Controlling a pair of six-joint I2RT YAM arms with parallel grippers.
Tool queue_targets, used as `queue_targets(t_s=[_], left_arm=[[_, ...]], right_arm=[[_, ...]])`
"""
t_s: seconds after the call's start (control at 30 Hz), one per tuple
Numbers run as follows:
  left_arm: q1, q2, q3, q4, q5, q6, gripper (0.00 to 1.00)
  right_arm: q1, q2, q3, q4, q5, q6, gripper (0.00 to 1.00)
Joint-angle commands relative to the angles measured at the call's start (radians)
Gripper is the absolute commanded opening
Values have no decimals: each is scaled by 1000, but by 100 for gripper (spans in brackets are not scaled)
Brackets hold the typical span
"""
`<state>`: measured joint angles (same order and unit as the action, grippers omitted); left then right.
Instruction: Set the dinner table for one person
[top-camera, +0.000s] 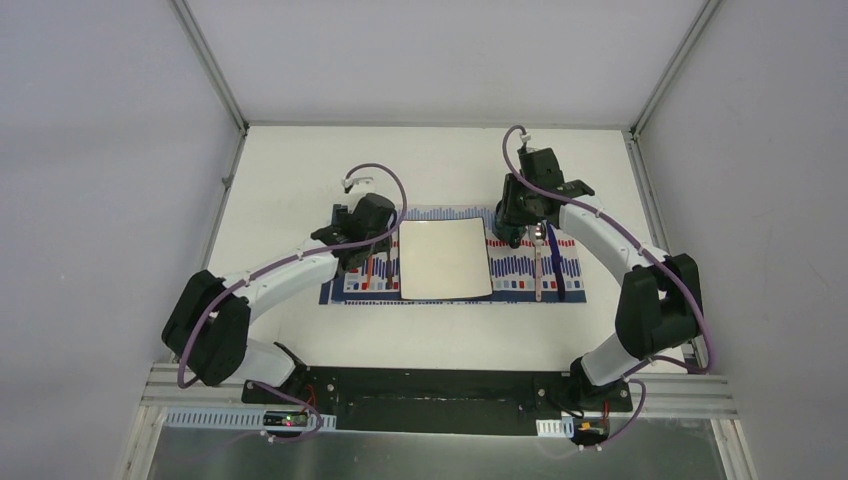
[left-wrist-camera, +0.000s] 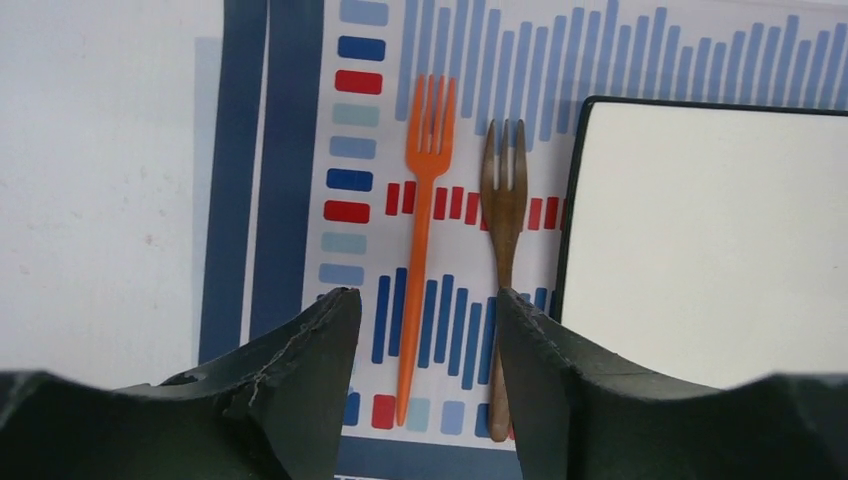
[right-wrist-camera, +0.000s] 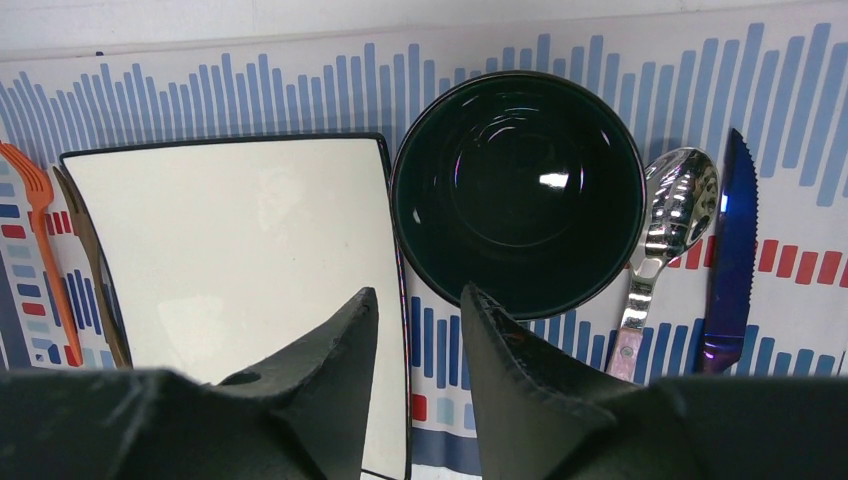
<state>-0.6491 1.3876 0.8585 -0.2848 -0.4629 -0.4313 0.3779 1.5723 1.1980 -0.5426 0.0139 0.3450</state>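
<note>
Left gripper (left-wrist-camera: 425, 300) half-open, empty, directly above orange fork (left-wrist-camera: 420, 250) | I noted its long axis ran lengthwise through the jaw gap | right gripper (right-wrist-camera: 418, 295) part-open, empty, beside bowl (right-wrist-camera: 517, 190) | dinner table (top-camera: 290, 170) lay beneath placemat (left-wrist-camera: 265, 150).

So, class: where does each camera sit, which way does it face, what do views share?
Top: above, behind the robot, facing down at table; left arm, right arm show.
Left wrist: facing down at orange fork, brown fork; own jaws show.
Right wrist: facing down at bowl, spoon, knife; own jaws show.
Shared: both wrist views show plate, forks.
</note>
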Motion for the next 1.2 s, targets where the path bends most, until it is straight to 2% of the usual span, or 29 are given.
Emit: queue_targets(t_s=[0.0, 0.03, 0.07, 0.13, 0.17, 0.23, 0.3, 0.6, 0.83, 1.17], left_arm=[[-17, 34, 46, 55, 37, -14, 46], [-17, 42, 42, 63, 46, -19, 20], [-20, 47, 37, 74, 52, -25, 15], [-28, 59, 37, 77, 52, -30, 25], [-34, 62, 37, 76, 49, -30, 26], [-45, 62, 31, 77, 45, -36, 23], [-55, 60, 22, 77, 45, -51, 27], [-97, 110, 10, 85, 30, -89, 30], [-116, 143, -24, 97, 28, -127, 27], [-119, 209, -6, 106, -4, -130, 29]], right_arm=[[6, 1, 3, 39, -5, -11, 40], [6, 1, 4, 36, -6, -11, 40], [7, 1, 2, 38, -6, -11, 40], [7, 1, 3, 36, -6, -12, 40], [7, 1, 6, 32, -6, -12, 40], [8, 1, 1, 37, -6, -11, 39], [9, 5, 4, 32, -6, -12, 39], [16, 13, 5, 34, -38, -12, 39], [16, 10, 5, 32, -39, -14, 39], [20, 13, 9, 30, -43, -16, 38]])
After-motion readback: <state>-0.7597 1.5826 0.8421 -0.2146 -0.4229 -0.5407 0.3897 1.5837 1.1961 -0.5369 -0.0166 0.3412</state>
